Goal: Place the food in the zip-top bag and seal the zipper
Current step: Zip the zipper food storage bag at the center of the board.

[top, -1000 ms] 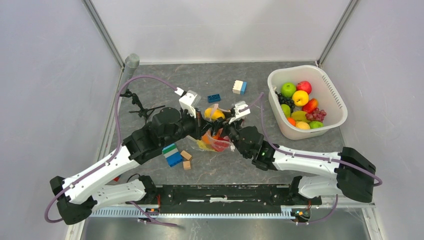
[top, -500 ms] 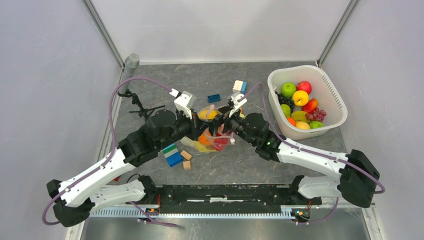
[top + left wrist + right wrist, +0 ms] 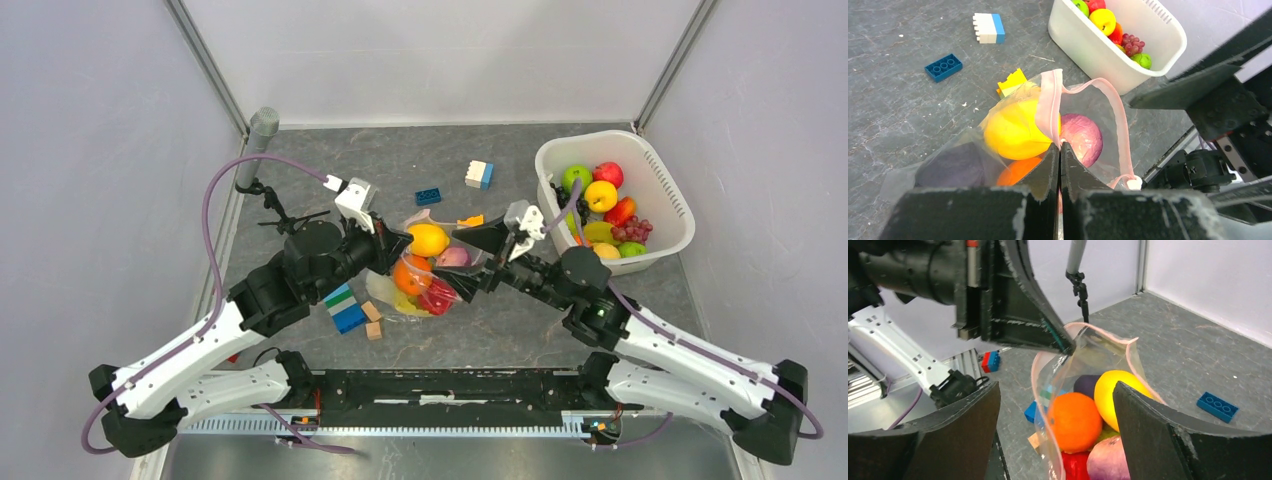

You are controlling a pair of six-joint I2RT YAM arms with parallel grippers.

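The clear zip-top bag lies mid-table with its mouth held up and open. Inside it are a yellow fruit, an orange, a red piece and a pinkish-purple fruit. My left gripper is shut on the pink zipper strip at the bag's rim, fingertips pinched together. My right gripper is open and empty, facing the bag mouth from the right. In the right wrist view the pink rim, the orange and the yellow fruit lie between its spread fingers.
A white basket with several more fruits stands at the right. Building blocks lie around: blue, white-blue, yellow, green-blue, and wooden cubes. A black stand is at the left.
My right arm has drawn back to the right, and its gripper now stands open away from the bag. My left gripper has shifted slightly left, still pinching the rim.
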